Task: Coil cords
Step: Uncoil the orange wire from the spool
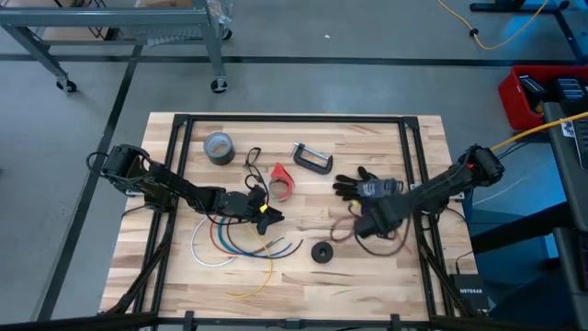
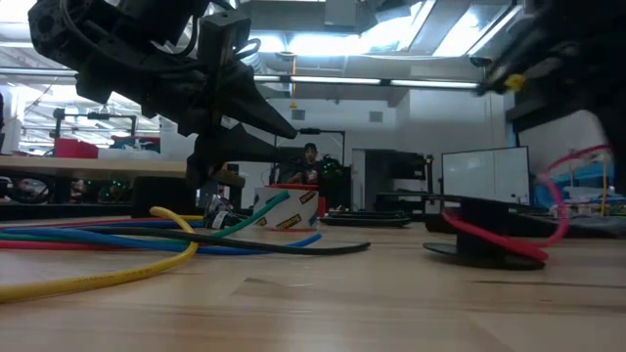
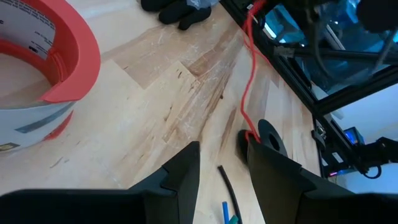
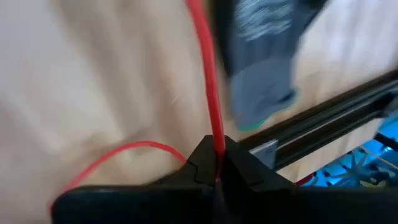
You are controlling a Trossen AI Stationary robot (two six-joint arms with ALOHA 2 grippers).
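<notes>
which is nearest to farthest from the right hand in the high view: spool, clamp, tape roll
From the right hand:
1. spool, just beside it toward the table's middle, near edge
2. clamp, farther, toward the far edge
3. tape roll, farthest, on the left arm's side

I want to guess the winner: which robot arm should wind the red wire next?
Probably the right: its gripper is shut on the red wire. The left gripper is open, empty, near the spool.

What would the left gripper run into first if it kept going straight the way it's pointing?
Probably the black spool: the left gripper, fingers apart, points across bare wood toward it, with the red wire running on behind. Depth is hard to judge.
</notes>
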